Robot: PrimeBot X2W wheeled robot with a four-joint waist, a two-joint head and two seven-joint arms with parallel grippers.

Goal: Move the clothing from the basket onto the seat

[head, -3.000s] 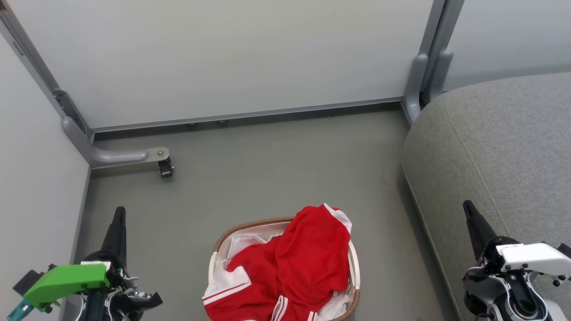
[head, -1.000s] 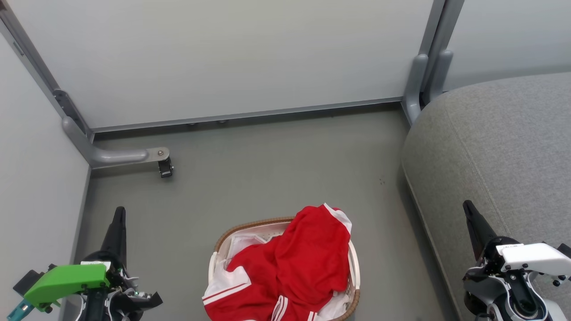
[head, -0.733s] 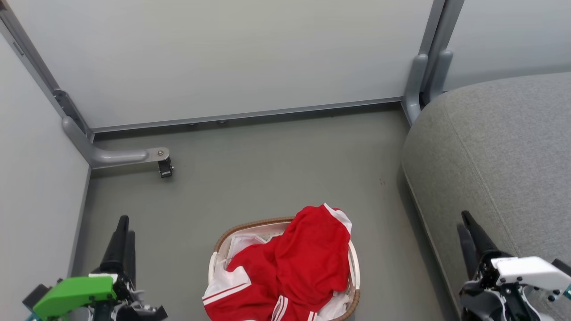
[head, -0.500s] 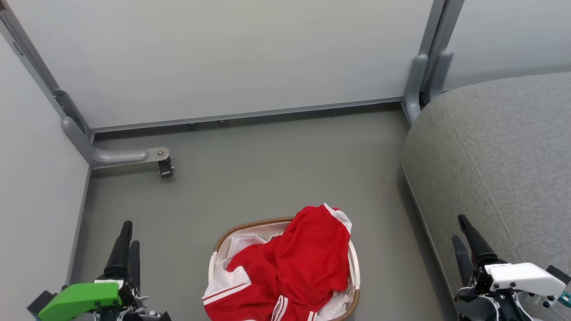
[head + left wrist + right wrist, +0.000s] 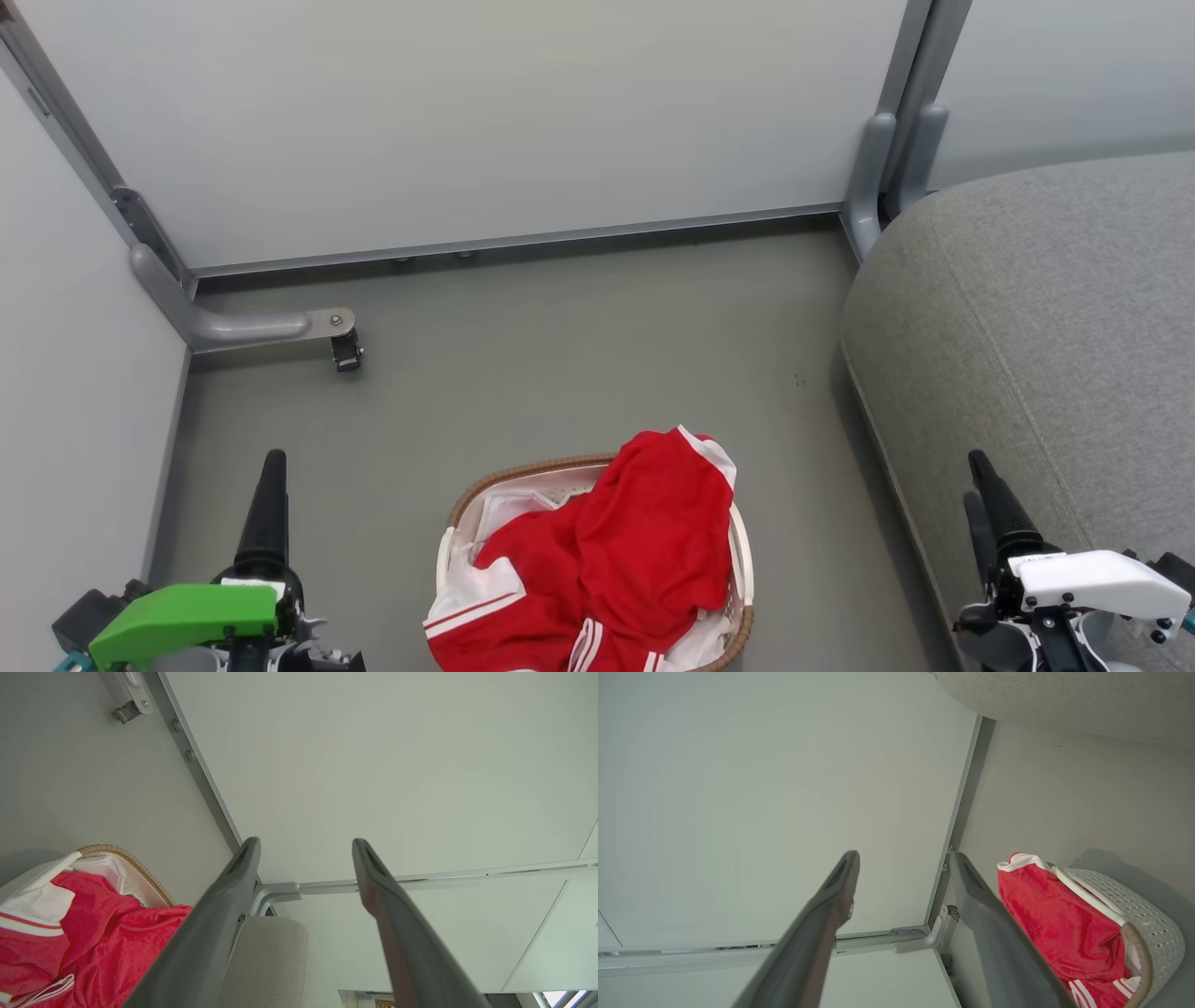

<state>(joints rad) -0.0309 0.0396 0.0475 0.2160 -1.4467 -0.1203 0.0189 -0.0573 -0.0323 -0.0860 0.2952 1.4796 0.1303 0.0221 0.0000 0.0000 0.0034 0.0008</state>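
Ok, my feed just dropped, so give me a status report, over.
Left gripper, right gripper: jaws open, empty. Clothing heaped in basket, none on the seat as far as visible. No obstacle seen between them.

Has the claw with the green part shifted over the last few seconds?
Yes. The left claw has dropped lower in the head view and slid slightly toward the basket.

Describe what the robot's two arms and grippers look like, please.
The left gripper has two long, dark grey, tapering fingers in front of a bright green cover. The right gripper has matching fingers, in front of a white cover dotted with small dark screws.
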